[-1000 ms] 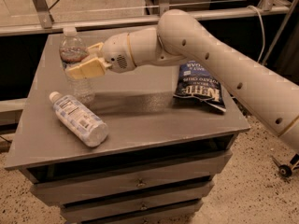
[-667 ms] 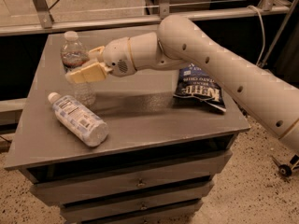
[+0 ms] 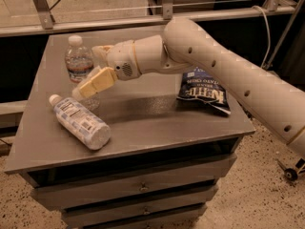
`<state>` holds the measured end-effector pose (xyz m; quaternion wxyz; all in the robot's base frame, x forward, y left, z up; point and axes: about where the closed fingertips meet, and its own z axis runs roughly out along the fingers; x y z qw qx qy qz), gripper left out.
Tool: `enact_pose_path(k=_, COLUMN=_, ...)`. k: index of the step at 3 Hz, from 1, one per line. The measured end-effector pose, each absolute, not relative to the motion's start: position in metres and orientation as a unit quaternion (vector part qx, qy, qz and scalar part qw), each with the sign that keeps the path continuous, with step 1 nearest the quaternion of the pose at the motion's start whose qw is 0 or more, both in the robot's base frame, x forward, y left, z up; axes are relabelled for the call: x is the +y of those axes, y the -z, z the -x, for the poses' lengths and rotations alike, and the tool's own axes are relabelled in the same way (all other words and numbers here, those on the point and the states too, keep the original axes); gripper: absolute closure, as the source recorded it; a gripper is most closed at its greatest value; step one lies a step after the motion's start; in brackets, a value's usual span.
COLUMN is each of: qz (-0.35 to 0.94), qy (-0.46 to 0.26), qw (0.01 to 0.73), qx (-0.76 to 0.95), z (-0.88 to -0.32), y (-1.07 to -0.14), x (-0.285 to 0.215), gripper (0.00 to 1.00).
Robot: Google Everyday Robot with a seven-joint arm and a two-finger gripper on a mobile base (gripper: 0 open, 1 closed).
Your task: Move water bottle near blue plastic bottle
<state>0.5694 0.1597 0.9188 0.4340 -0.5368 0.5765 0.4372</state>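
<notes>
The water bottle point(image 3: 77, 61), clear with a white cap and a dark reddish label band, is upright at the table's back left. My gripper point(image 3: 88, 74) is open next to it. One yellowish finger point(image 3: 96, 83) crosses in front of its lower half, and the clear base shows below that finger. The blue plastic bottle point(image 3: 80, 121), pale blue with a white printed label, lies on its side at the front left, just in front of the water bottle, cap pointing to the back left.
A dark blue chip bag point(image 3: 204, 95) lies on the right side of the grey table point(image 3: 157, 123), under my arm. Drawers sit below the tabletop. A metal rail runs behind the table.
My gripper and the water bottle have shifted slightly forward and to the right, towards the lying blue bottle. The blue bottle and chip bag have not moved.
</notes>
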Motion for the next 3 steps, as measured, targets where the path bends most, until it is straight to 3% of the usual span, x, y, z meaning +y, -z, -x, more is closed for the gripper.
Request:
enact_pose_path(k=2, qz=0.549, qy=-0.339, qw=0.502, qx=0.576, z=-0.632, y=-1.008, x=0.044, gripper=0.0)
enact_pose_path(k=3, qz=0.55, qy=-0.34, qw=0.5, qx=0.577, z=-0.631, y=-1.006, x=0.045, gripper=0.0)
